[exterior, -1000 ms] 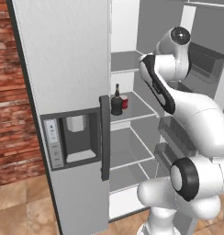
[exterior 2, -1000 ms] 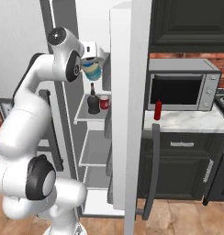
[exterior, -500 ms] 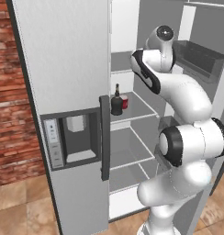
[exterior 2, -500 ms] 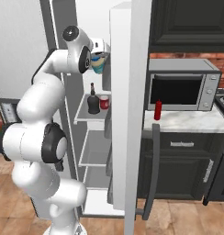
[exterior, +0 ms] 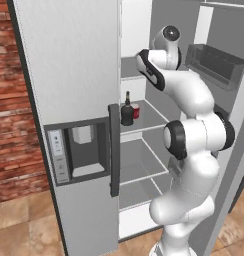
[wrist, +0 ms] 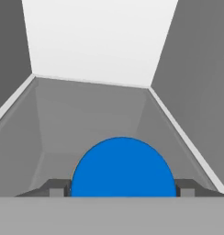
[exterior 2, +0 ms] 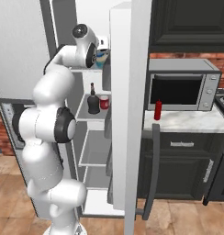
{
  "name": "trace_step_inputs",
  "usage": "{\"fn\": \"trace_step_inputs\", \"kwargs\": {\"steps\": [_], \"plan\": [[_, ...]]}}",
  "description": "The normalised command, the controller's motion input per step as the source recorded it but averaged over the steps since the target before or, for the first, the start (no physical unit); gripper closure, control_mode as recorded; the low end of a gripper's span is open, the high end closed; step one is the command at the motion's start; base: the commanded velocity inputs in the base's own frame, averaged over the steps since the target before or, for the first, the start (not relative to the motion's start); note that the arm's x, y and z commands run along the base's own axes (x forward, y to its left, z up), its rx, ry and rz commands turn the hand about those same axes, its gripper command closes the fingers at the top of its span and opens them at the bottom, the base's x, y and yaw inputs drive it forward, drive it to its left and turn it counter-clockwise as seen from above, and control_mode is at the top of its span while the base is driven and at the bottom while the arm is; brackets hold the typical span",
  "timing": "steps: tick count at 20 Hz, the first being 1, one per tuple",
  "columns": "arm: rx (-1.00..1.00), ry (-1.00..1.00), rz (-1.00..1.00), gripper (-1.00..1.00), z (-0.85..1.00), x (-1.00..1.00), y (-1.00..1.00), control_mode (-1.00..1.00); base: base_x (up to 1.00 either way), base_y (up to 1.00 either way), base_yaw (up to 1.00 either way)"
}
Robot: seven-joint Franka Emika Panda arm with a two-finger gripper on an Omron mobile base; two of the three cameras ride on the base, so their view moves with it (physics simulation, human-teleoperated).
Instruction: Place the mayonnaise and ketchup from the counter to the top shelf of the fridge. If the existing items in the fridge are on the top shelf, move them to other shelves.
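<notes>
Grey fridge [exterior: 79,65] is standing open in the left base view, the black bottle [exterior: 126,113] and small red container [exterior: 136,111] sitting at 9 o'clock of the arm.

Right base view: ketchup [exterior 2: 158,110] is waiting on the counter [exterior 2: 187,121].

Hand view: gripper [wrist: 122,189] fingers are clamping the mayonnaise [wrist: 122,168] lid at 6 o'clock.

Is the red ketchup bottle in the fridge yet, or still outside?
Still outside. The ketchup stands upright on the counter in front of the microwave, beside the open fridge.
</notes>
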Motion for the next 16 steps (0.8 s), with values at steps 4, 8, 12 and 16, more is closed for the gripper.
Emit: {"fn": "trace_step_inputs", "kwargs": {"steps": [4, 8, 12, 16], "plan": [[0.03, 0.00, 0.00, 1.00, 0.00, 0.73, 0.00, -1.00, 0.00, 0.00, 0.00], [0.01, 0.05, 0.00, 1.00, -0.27, 0.70, 0.00, -1.00, 0.00, 0.00, 0.00], [0.00, 0.03, 0.00, 1.00, -0.27, 0.51, 0.00, -1.00, 0.00, 0.00, 0.00], [0.00, 0.00, 0.00, 1.00, -0.24, 0.21, 0.00, -1.00, 0.00, 0.00, 0.00]]}}
